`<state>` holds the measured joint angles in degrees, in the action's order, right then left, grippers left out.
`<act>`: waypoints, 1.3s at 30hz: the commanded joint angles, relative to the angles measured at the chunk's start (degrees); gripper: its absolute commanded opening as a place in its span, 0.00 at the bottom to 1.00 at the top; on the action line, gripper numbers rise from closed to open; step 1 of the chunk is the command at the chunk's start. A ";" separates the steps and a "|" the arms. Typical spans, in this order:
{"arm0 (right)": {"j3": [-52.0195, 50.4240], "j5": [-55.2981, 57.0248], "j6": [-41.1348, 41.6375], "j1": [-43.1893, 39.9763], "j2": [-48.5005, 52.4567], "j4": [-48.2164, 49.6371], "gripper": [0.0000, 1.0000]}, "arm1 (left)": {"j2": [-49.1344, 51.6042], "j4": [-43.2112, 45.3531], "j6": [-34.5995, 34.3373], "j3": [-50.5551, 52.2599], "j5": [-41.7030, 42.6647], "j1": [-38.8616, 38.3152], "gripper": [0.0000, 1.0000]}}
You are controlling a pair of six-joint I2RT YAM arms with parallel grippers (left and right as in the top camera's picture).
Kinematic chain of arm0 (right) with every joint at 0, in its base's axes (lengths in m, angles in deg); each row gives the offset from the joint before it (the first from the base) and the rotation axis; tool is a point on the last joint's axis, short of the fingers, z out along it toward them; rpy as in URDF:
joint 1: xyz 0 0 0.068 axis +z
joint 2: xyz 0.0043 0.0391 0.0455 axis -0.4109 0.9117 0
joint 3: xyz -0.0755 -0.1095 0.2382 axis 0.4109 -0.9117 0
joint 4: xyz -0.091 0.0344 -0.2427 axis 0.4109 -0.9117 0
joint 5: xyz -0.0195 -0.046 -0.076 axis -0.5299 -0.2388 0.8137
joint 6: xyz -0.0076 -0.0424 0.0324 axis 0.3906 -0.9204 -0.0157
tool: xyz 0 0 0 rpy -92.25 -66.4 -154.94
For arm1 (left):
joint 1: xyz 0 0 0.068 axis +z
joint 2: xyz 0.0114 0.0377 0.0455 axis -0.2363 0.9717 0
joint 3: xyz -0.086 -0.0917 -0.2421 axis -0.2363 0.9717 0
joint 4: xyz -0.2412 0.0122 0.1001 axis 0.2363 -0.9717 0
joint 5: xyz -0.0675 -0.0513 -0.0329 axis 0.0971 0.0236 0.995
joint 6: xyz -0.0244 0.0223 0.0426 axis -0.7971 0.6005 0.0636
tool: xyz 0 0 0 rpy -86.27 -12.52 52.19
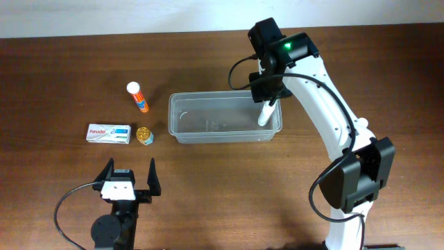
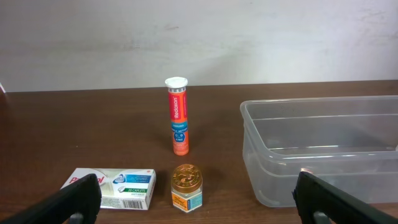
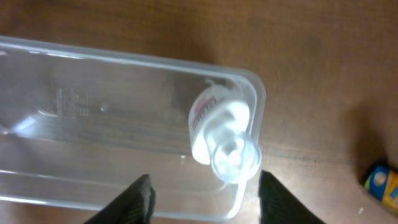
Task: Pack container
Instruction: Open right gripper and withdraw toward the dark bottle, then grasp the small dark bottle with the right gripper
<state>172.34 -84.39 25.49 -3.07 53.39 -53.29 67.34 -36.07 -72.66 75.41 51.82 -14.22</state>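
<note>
The clear container (image 1: 208,119) stands mid-table and also shows in the left wrist view (image 2: 311,134) and the right wrist view (image 3: 93,93). A white bottle with a clear cap (image 1: 266,113) leans inside its right end (image 3: 214,121). My right gripper (image 1: 268,96) hovers above that bottle, open, its jaws (image 3: 205,199) apart on either side and not touching it. My left gripper (image 1: 130,167) is open and empty near the front edge (image 2: 202,205). Left of the container stand an orange tube (image 1: 138,96) (image 2: 178,118), a gold-lidded jar (image 1: 144,135) (image 2: 186,188) and a white Panadol box (image 1: 109,133) (image 2: 112,188).
The right arm's white links reach from the front right over the container's right end. A cable lies by the left arm's base. A small blue and yellow object (image 3: 382,183) shows at the right edge of the right wrist view. The table is dark wood.
</note>
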 commanded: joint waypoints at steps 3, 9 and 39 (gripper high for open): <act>1.22 0.98 0.48 0.02 -3.15 -2.12 0.38 | -0.37 0.02 -0.15 0.44 -0.17 0.35 1.00; 8.46 0.96 4.87 -4.35 -9.77 -10.19 0.40 | -0.37 0.02 -0.15 0.44 -0.17 0.35 1.00; -22.73 -4.22 -1.03 -40.39 -14.19 0.57 0.70 | -0.37 0.02 -0.15 0.44 -0.17 0.35 1.00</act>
<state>153.54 -86.91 26.47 -43.46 39.03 -54.99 67.34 -36.05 -72.66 75.41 51.82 -14.22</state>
